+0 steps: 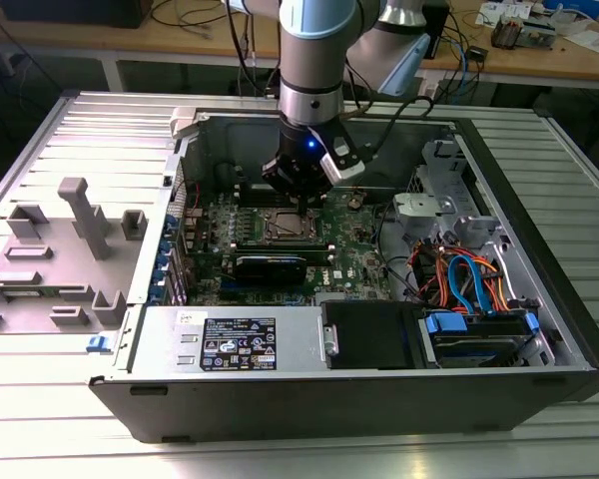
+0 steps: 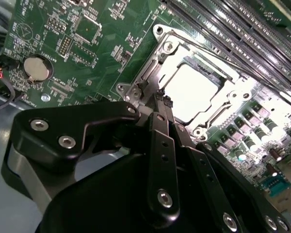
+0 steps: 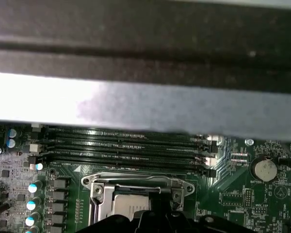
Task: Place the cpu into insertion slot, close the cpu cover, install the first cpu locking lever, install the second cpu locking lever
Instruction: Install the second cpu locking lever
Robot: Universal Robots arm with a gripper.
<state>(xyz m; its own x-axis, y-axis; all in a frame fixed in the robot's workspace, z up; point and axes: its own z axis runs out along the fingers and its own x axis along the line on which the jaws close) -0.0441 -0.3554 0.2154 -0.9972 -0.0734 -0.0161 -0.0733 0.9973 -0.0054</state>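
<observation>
The cpu (image 2: 191, 92) lies flat in the insertion slot (image 1: 285, 228), its silver top glaring under the light. The cpu cover (image 2: 233, 90) is down around it as a silver frame, and its edge also shows in the first wrist view (image 3: 136, 182). My gripper (image 2: 162, 99) is shut, the black fingers pressed together with nothing visible between them. Its tips sit at the socket's edge, close to the cover's rim. In the exterior view my gripper (image 1: 301, 195) hangs just above the socket inside the open computer case. I cannot tell how the locking levers stand.
Long black memory slots (image 3: 126, 148) run beside the socket. A coin battery (image 2: 37, 68) sits on the green board. A black expansion card (image 1: 270, 265), a power supply (image 1: 230, 344) and orange and blue cables (image 1: 469, 279) crowd the case. Grey fixtures (image 1: 85, 215) stand outside it.
</observation>
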